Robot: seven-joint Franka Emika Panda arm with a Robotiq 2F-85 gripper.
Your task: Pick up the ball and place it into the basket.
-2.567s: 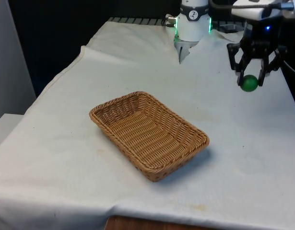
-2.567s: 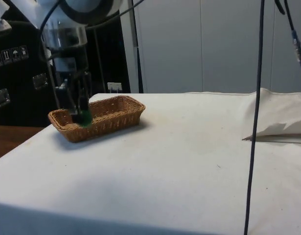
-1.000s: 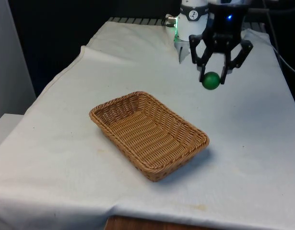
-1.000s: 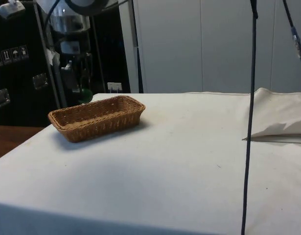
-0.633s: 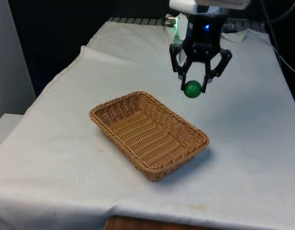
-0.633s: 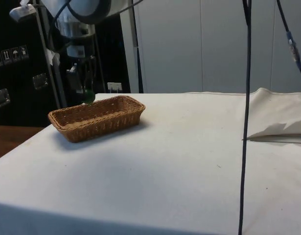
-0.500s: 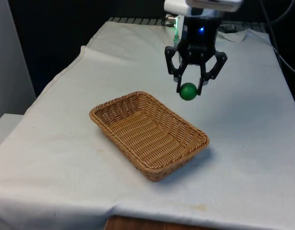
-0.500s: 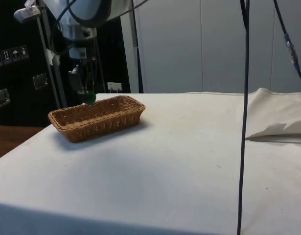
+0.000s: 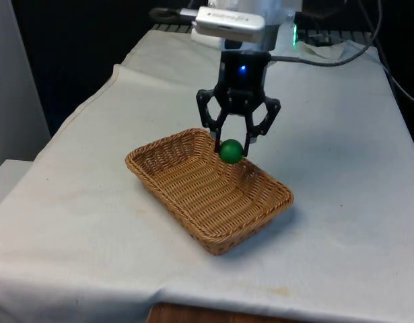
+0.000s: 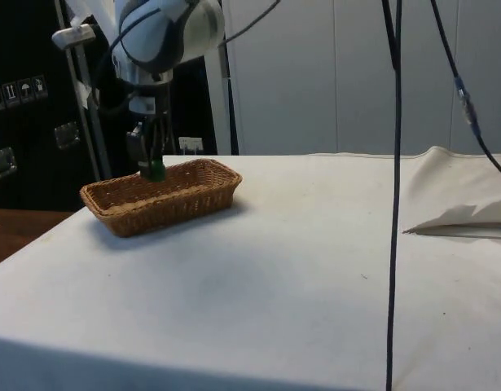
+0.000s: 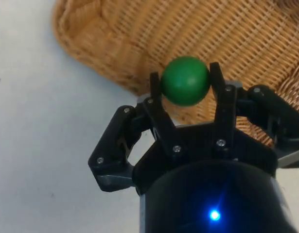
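A small green ball [image 9: 230, 150] sits pinched between the two black fingers of my gripper [image 9: 231, 149], which is shut on it. The ball [image 11: 185, 80] hangs in the air just above the far rim of a brown wicker basket [image 9: 193, 202], over its inner edge. From the side the ball [image 10: 155, 170] and gripper [image 10: 153, 169] show above the basket [image 10: 185, 199], a little higher than its rim. The wrist view has the basket's woven wall [image 11: 139, 43] right under the ball. The basket's inside holds nothing.
The basket lies slantwise on the white cloth [image 9: 341, 202] near the table's front. A fold of cloth [image 10: 466, 216] lies at the side view's right. A black cable [image 10: 393, 204] hangs down in the side view.
My gripper has carried the ball from the front view's right towards the left and lower, from over bare cloth to over the basket's far rim. It stays shut on the ball.
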